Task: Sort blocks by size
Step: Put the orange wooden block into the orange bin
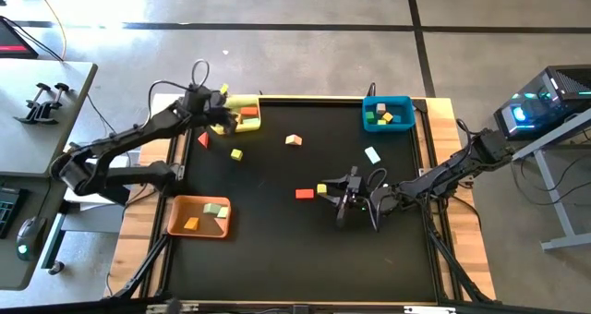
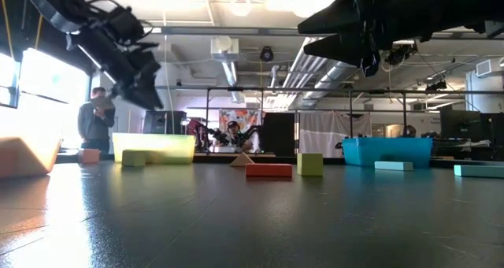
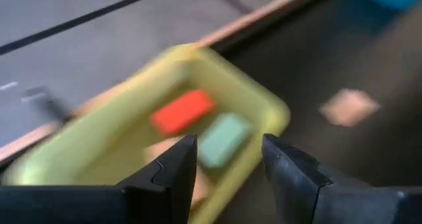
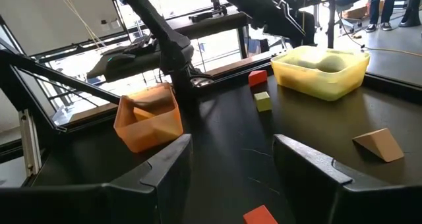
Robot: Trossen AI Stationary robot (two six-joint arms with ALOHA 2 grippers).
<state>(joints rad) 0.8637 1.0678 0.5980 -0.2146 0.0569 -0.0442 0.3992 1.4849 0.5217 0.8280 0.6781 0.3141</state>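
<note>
From above, the left gripper (image 1: 220, 111) hangs over the yellow bin (image 1: 247, 114) at the mat's far left corner. Its wrist view shows the bin's load: a red block (image 3: 183, 111), a mint block (image 3: 224, 140) and a pale block partly hidden behind the fingers (image 3: 173, 168), which stand apart and hold nothing. The orange bin (image 1: 177, 214) on the near left holds a mint block (image 1: 215, 209) and an orange one (image 1: 191, 223).

Loose blocks lie across the mat: a red wedge (image 1: 203, 139), a yellow-green cube (image 1: 236, 154), a tan wedge (image 1: 294, 140), a red bar (image 1: 305, 194) and a mint bar (image 1: 372, 154). The low view lines several up edge on but hides what the bins hold.

The right gripper (image 1: 343, 203) hovers near the mat's middle, beside a small yellow block (image 1: 321, 189); its wrist view shows the fingers (image 4: 310, 168) wide apart and empty. The blue bin (image 1: 404, 104) at the far right holds green, yellow and orange pieces, too small to tell apart clearly.
</note>
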